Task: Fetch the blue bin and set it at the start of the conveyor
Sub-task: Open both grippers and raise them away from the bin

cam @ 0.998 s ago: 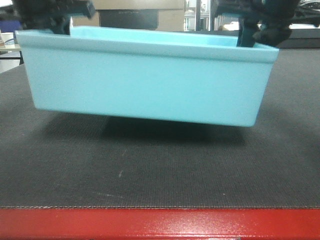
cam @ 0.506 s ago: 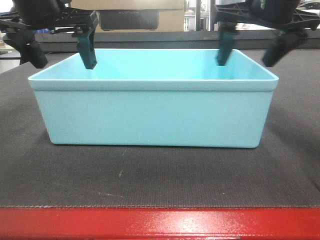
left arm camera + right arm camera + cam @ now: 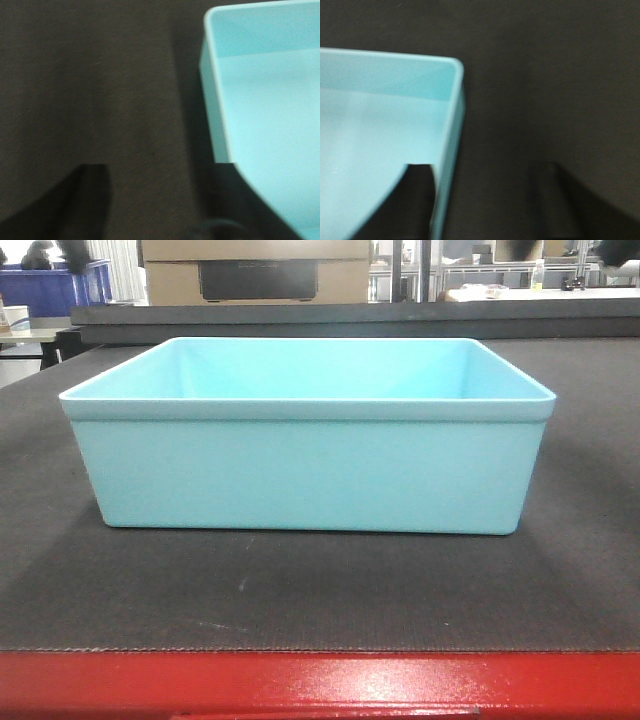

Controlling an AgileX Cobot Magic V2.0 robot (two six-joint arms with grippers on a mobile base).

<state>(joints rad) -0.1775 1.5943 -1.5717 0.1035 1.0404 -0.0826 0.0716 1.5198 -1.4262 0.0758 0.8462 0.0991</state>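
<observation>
Cyan plastic, smooth and unmarked: in the front-facing view the blue bin [image 3: 305, 440] sits flat and level on the conveyor start [image 3: 320, 590], its base in full contact with the dark woven belt and its near wall set back from the red frame [image 3: 320, 685] at the bottom edge. Only blurred gripper tips appear at the top edge of this view. The bin is empty. Background shows a cardboard box [image 3: 255, 270] and dark blue crates [image 3: 55, 285], both well apart from the belt.

Left wrist view, blurred: one corner of the bin lies at upper right, resting on the belt. The left gripper [image 3: 165, 210] shows two dark fingers spread wide, one finger [image 3: 65, 205] over bare belt, the other overlapping the bin's rim; nothing is held between them and no contact can be confirmed.

Right wrist view, also blurred: the opposite corner of the bin sits at left. The right gripper [image 3: 490, 200] is likewise spread wide and holds nothing, one finger [image 3: 420, 200] over the bin's interior, the other over belt.

Assessment: placement appears complete; only clearing both arms away seems to remain.
</observation>
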